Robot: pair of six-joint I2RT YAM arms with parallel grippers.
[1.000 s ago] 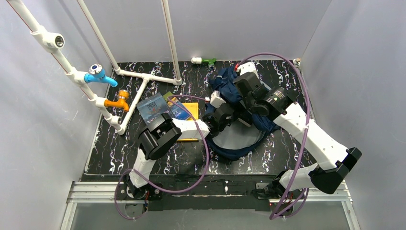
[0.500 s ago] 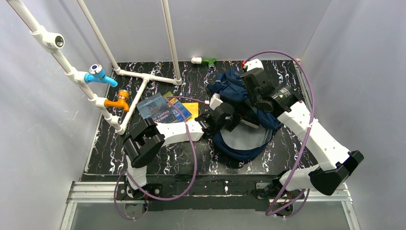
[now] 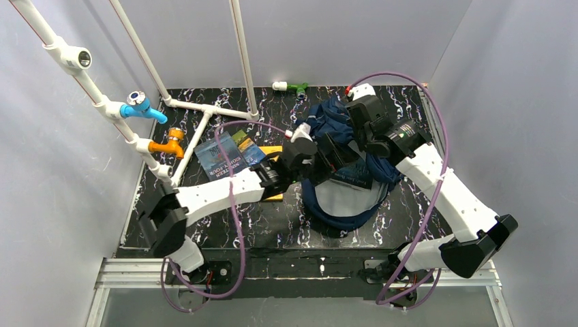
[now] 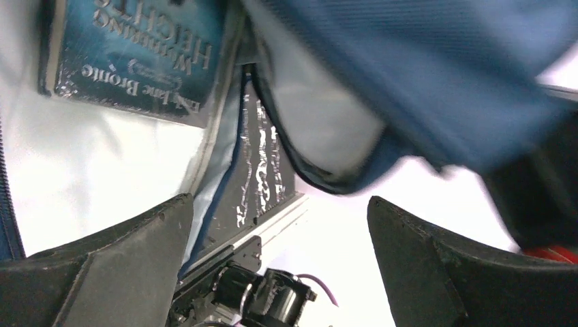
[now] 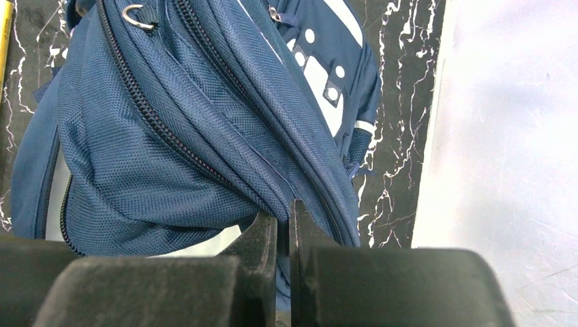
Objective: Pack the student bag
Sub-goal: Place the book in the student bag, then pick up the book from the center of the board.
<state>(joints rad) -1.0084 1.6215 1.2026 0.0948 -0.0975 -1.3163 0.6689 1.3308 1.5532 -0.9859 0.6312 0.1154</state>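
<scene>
We've got the student bag (image 3: 326, 117) lying on the right half of the black marbled table (image 3: 266, 228), mouth gaping toward the arms' bases, pale lining on show. The right gripper (image 5: 283, 221) is at the bag's far upper part. Its fingers are pressed together, with a fold of navy fabric just under the zip pinched between them, and the flap hangs lifted off the lining.

In from the left comes the left gripper (image 4: 279, 204), reaching into the opening under that raised flap. Its jaws are spread wide with nothing between them. From its wrist we see the blue flap hanging over the right finger and the pale lining beneath the left one.

A teal book (image 4: 136, 54), Wuthering Heights on its cover, lies flat on the lining inside the bag, beyond the left finger and clear of it. Out on the table, left of the bag, loose books (image 3: 219, 158) lie beside the white pipe frame (image 3: 204, 109).
</scene>
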